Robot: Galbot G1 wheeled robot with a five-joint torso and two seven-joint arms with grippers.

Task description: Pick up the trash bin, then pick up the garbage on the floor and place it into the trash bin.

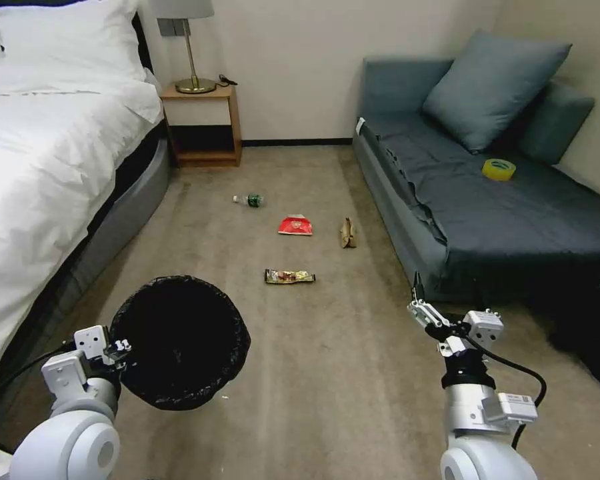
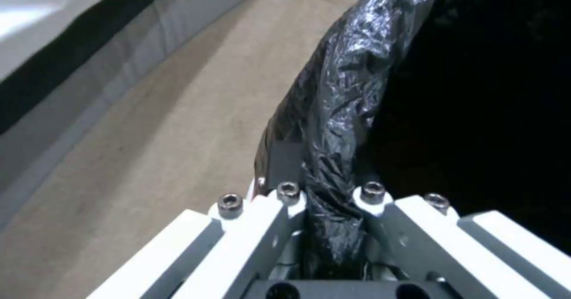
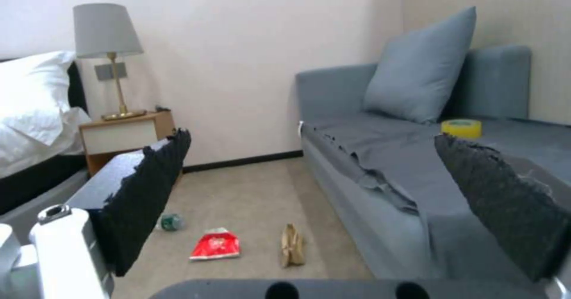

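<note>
Pinching the bag-lined rim, the left claw [image 2: 324, 227] holds the trash bin [image 1: 180, 340] mouth-up, ready for drops. Right claw [image 3: 321, 187] hangs spread and empty, aimed level above the garbage on the carpet ahead: wrapper [image 1: 289, 276], red packet [image 1: 295, 226], paper bag [image 1: 347, 233], then bottle [image 1: 249, 199] farthest.

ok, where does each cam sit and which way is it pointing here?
Head view: on the head, looking forward and down at the carpet litter; both arms show, left end effector at the trash bin, right end effector free near the sofa.
Left wrist view: on the left wrist, looking along its fingers clamped on the bin's bagged rim.
Right wrist view: on the right wrist, facing the far wall between its open pads.
Shared by head and right wrist: red snack packet, tape roll.
</note>
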